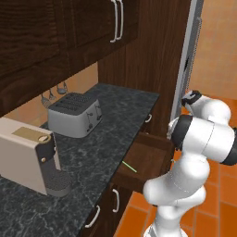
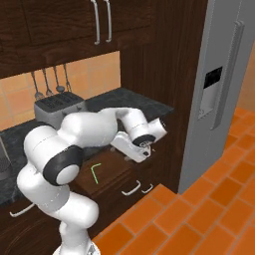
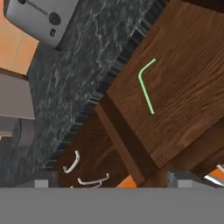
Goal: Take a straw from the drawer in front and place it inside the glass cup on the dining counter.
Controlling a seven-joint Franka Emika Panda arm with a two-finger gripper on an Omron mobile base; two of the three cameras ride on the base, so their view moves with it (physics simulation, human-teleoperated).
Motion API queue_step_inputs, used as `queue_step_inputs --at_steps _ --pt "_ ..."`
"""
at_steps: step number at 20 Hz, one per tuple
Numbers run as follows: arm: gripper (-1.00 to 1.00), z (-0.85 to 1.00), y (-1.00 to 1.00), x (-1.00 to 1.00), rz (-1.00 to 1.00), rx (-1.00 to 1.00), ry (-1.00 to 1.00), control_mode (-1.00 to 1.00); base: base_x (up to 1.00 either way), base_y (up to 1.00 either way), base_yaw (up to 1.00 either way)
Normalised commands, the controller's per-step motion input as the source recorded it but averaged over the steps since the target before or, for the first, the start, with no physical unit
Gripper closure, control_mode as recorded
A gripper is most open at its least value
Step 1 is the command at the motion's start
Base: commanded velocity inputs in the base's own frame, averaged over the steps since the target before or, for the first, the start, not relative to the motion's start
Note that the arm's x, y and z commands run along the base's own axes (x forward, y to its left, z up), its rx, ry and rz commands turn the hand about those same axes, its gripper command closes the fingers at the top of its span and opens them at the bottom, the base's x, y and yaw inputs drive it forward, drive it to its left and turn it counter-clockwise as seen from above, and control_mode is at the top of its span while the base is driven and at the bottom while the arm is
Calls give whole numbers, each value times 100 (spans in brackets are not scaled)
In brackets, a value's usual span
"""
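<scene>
The dark wooden drawer (image 3: 188, 74) stands pulled out under the black granite counter. On its shallow floor lies the thin green straw (image 3: 146, 85), flat, with its bent end toward the counter. From the base views the same straw (image 1: 129, 166) (image 2: 94, 172) rests near the drawer's inner side. My gripper (image 3: 111, 181) hovers above the drawer's (image 2: 112, 172) outer right part, looking down into it. Its tips are spread wide, open, with nothing between them, and clear of the straw. The glass cup and the dining counter are out of view.
A silver toaster (image 1: 74, 113) and a beige coffee machine (image 1: 28, 155) stand on the granite counter (image 1: 111, 134). Lower fronts with white handles (image 3: 72, 162) sit beside the drawer. A steel fridge (image 2: 219, 89) rises to the right, over orange floor tiles (image 2: 199, 214).
</scene>
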Motion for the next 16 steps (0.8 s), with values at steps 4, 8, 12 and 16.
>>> queue_step_inputs --at_steps 4,8,12,16 --pt "-100 -5 32 30 27 -31 10 -100 0 0 0" --pt "-100 -39 13 16 33 -32 10 -100 0 0 0" --pt "-100 -48 1 2 28 -26 5 -100 0 0 0" --pt "-100 -45 0 1 22 -8 2 -100 0 0 0"
